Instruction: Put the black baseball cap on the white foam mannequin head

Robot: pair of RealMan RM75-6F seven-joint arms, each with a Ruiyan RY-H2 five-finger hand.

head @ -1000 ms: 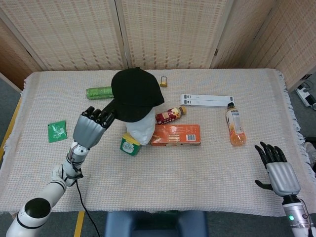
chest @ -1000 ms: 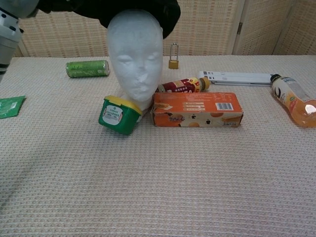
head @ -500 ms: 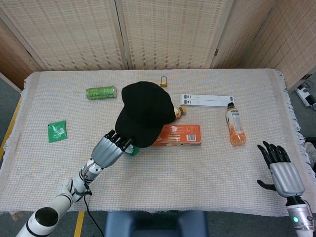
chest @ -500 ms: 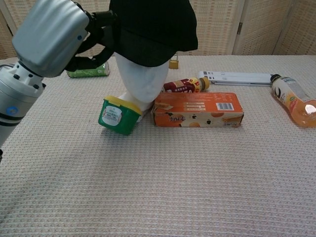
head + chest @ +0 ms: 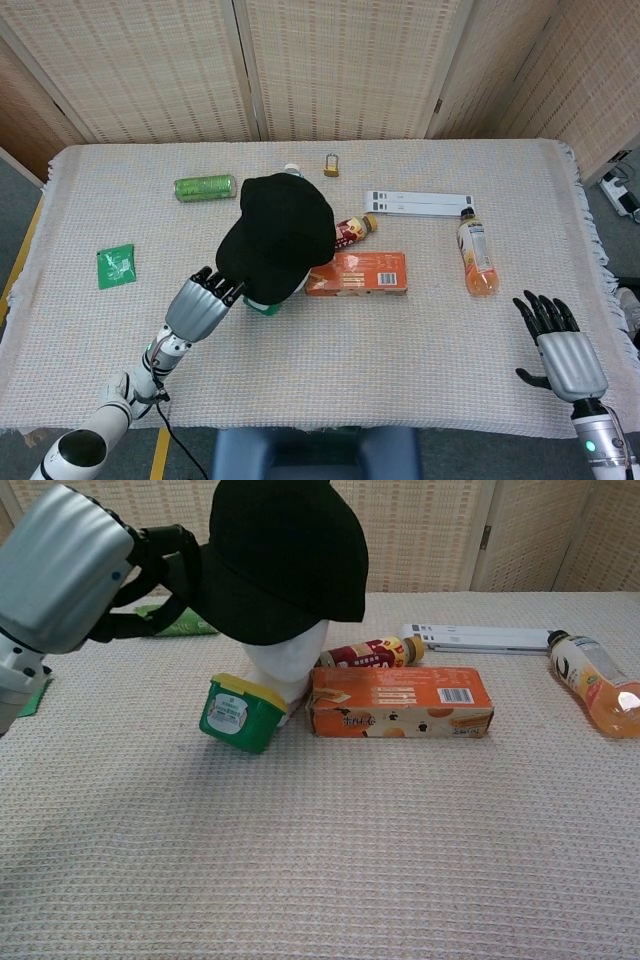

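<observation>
Chest view: green tub [image 5: 237, 715] touching mannequin head [image 5: 281, 672].

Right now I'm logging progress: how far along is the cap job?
Done: the cap sits over the foam head, covering most of it, only the lower part showing. In hand: the left hand grips the cap's brim side. Left: let go and pull away; whether the cap sits straight is hard to tell. The right hand rests open, apart.

The black cap [image 5: 285, 560] hides the mannequin head's [image 5: 284, 670] upper face; only its lower face and neck show.
</observation>
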